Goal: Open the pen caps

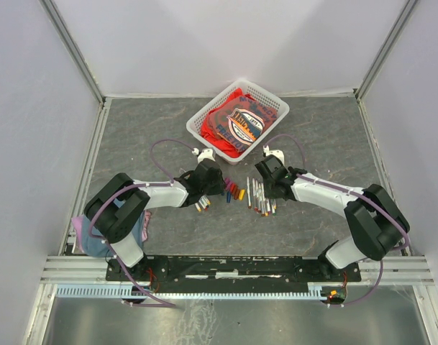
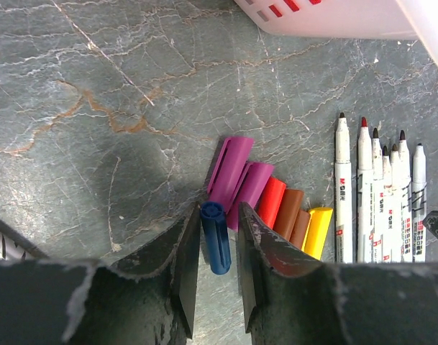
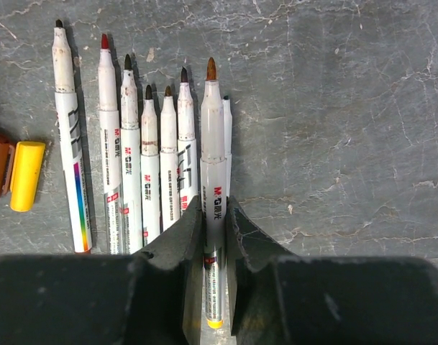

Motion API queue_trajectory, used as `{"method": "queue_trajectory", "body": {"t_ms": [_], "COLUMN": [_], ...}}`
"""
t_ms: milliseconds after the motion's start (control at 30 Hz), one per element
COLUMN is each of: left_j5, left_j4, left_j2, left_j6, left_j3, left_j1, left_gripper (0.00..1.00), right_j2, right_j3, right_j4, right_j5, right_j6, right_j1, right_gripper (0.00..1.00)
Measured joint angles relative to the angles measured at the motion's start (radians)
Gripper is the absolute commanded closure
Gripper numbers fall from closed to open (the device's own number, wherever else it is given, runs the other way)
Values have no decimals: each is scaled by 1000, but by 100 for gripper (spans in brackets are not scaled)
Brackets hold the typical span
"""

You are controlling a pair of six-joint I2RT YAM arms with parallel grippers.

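One blue cap (image 2: 216, 248) lies mid-way on the tabletop (image 1: 334, 136), ending the row of caps (image 2: 270, 203), loose between the left claw's (image 2: 219, 220) narrowly parted jaws. The right claw (image 3: 214, 207) flanks a brown-tipped pen (image 3: 212, 129); whether it pinches, I cannot tell. Set-down is in hand. Next, lift clear and fetch what looks like a capped pen (image 1: 202, 205).

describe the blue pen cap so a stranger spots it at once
Start at the white plastic basket at the far middle; nearer the arms lies a short row of stubby coloured plastic pen caps. The dark blue plastic cap sits at that row's left end, between the fingers of the left gripper. It is the only blue one, next to two purple caps.
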Motion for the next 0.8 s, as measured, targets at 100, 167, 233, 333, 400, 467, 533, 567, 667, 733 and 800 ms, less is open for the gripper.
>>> {"method": "queue_trajectory", "body": {"t_ms": [100,167,233,333,400,467,533,567,667,733,800], "left_j5": [0,0,-3,-6,-7,-8,-9,-13,-17,-20,-22], "left_j4": [0,0,0,0,-1,-1,-1,-2,-6,-12,-16], "left_j2": [0,0,0,0,0,0,-1,-2,-4,-9,-15], "left_j6": [0,0,0,0,0,0,0,0,0,0,0], "left_j3": [0,0,0,0,0,0,0,0,0,0,0], "left_j1": [0,0,0,0,-1,-1,-1,-1,-1,-1,-1], "left_gripper": [65,65,65,65,64,64,64,64,63,63,62], "right_j2": [1,2,2,5,11,15,15,15,15,15,15], "right_j3": [0,0,0,0,0,0,0,0,0,0,0], "right_j4": [2,5,7,8,8,8,9,11,15,16,19], "right_j5": [-1,-5,-8,-13,-19,-23,-24,-25,-26,-26,-26], "right_j6": [0,0,0,1,1,1,2,3,4,5,5], "right_j1": [-1,-2,-2,-2,-2,-2,-2,-2,-2,-2,-2], "right_gripper": [79,78,78,77,76,76,75,75,73,73,73]}}
